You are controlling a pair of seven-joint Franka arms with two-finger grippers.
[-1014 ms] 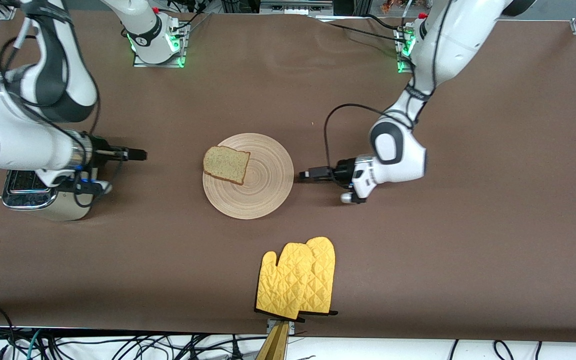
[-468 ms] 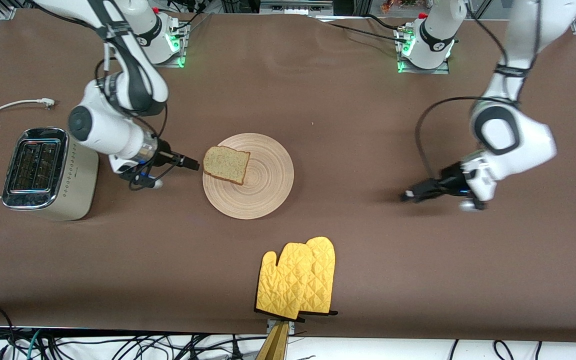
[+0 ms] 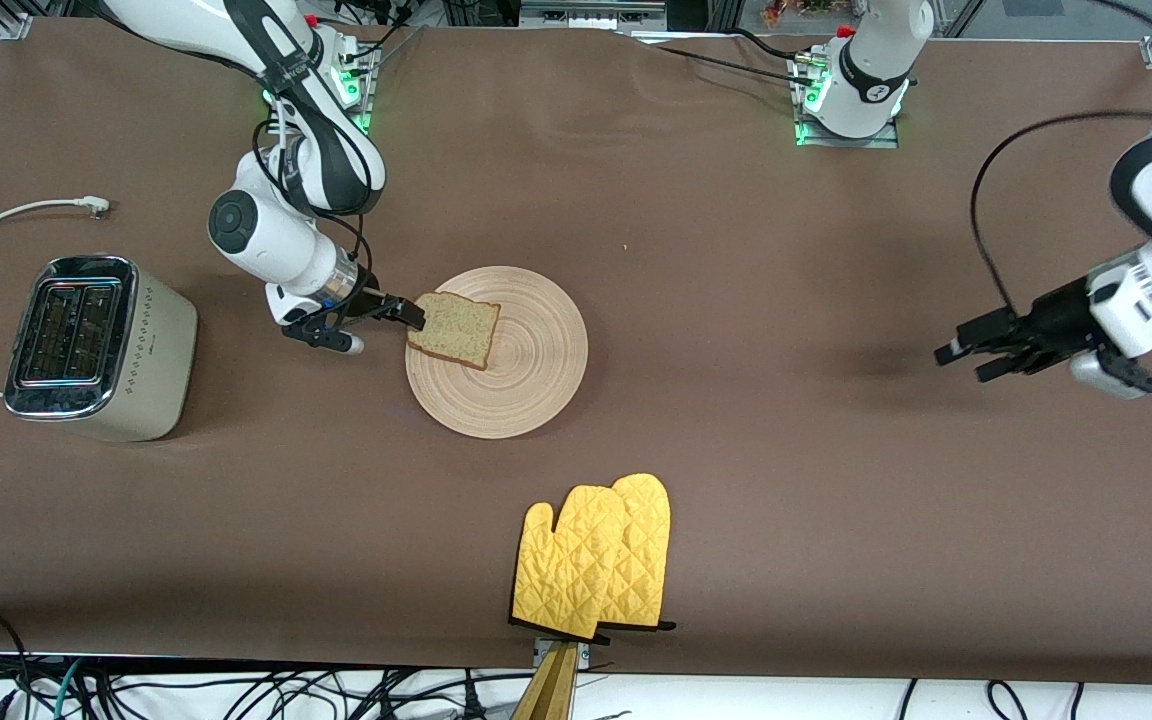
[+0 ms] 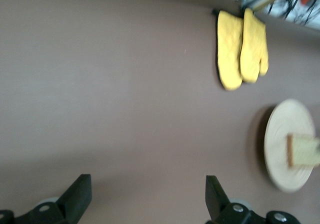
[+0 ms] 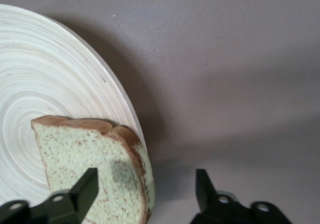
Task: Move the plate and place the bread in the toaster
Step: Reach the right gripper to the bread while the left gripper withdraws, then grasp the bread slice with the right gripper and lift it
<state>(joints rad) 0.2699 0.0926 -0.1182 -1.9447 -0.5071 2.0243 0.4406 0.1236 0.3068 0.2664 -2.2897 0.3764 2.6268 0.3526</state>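
- Right gripper [image 3: 414, 314] sits at the edge of the bread [image 3: 453, 328], fingers spread with one over the slice, nothing pinched yet.
- Bread lies on the wooden plate [image 3: 526, 375], overhanging the rim toward the toaster [image 3: 96, 345].
- Toaster slots look empty, so that step's undone.
- Left gripper [image 3: 971, 355] hangs wide open and empty over bare surface, moving away.

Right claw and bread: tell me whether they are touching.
Cannot tell. In the right wrist view the open right claw straddles the crust edge of the bread on the plate, but no contact or gap shows plainly; the front view doesn't settle it either.
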